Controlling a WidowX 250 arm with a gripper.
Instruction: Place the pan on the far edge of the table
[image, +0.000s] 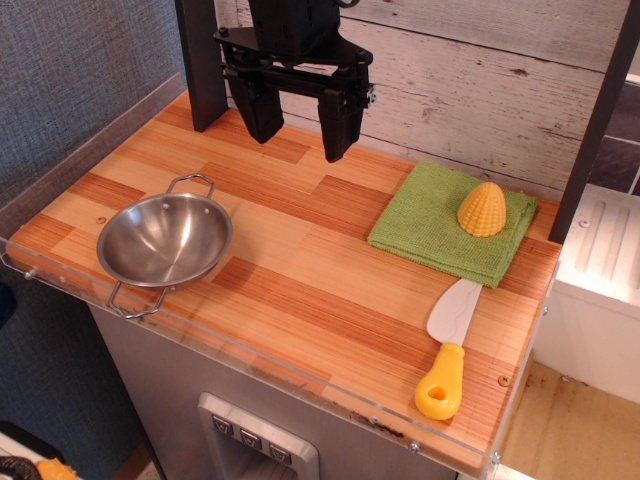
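From my remote station, the gripper (300, 125) hangs above the back of the table (300, 260), its two black fingers (340, 125) spread apart with nothing between them. It hovers over the striped wood surface, near the whitewashed plank wall (480, 90), well apart from everything lying on the tabletop.

The pan (165, 240) sits upright near the front left corner of the table, just beside the clear rim (60, 285) that edges the surface. It is a shiny steel bowl, empty inside, with one wire loop handle (192, 183) pointing toward the back and the other (135, 303) pointing toward the front edge, where it reaches the rim. The gripper is not touching it.

On the right side, a green cloth (430, 225) lies flat near the back edge. A yellow corn cob (482, 208) rests on the cloth, toward its far right corner. In front of the cloth, a toy knife (448, 350) with a white blade and a yellow handle lies on the bare wood, its blade tip touching or just meeting the cloth's front edge, I cannot tell which, and its handle pointing toward the front edge of the table.

A dark post (205, 60) stands at the back left of the table, just beside the gripper.
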